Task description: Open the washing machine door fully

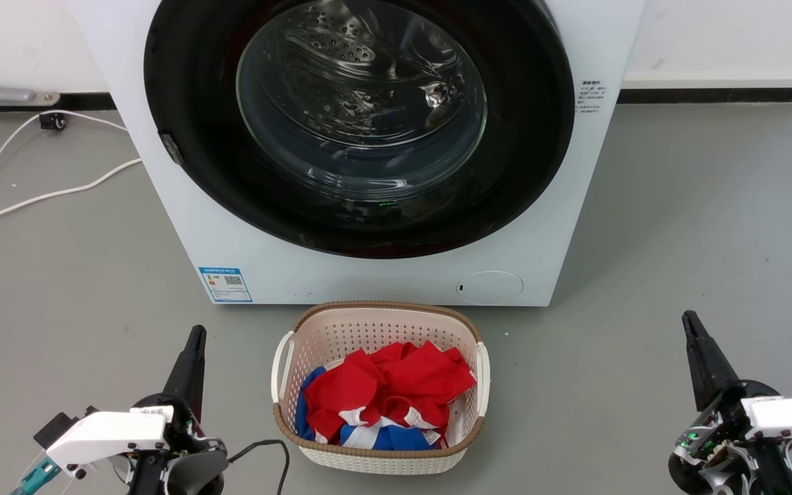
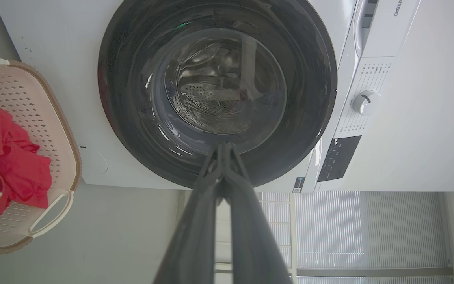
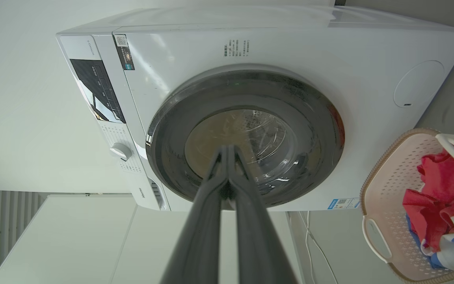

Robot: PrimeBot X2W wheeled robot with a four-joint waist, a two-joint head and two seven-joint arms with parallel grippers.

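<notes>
On our left gripper [image 1: 196, 338] the two dark fingers lie pressed together, with nothing between them; the left wrist view shows the tips meeting in one point. Our right gripper [image 1: 690, 324] is the same: fingers closed on each other and empty. Both grippers hang low at the near side of the scene, one at the left and one at the right of the laundry basket [image 1: 379, 307], which stands on the floor just before the washing machine [image 1: 368, 278] and holds red and blue clothes [image 1: 396, 385]. Farther away is the washing machine door [image 1: 533, 137], the big round black one with the glass window. It sits flat against the white front, so we judge it is shut. Both grippers are well apart from it. No part of the task is done yet: we must reach the door, catch its edge and swing it all the way out. A small grey piece [image 1: 170, 148] on its left rim may be the grip, but we cannot tell.
</notes>
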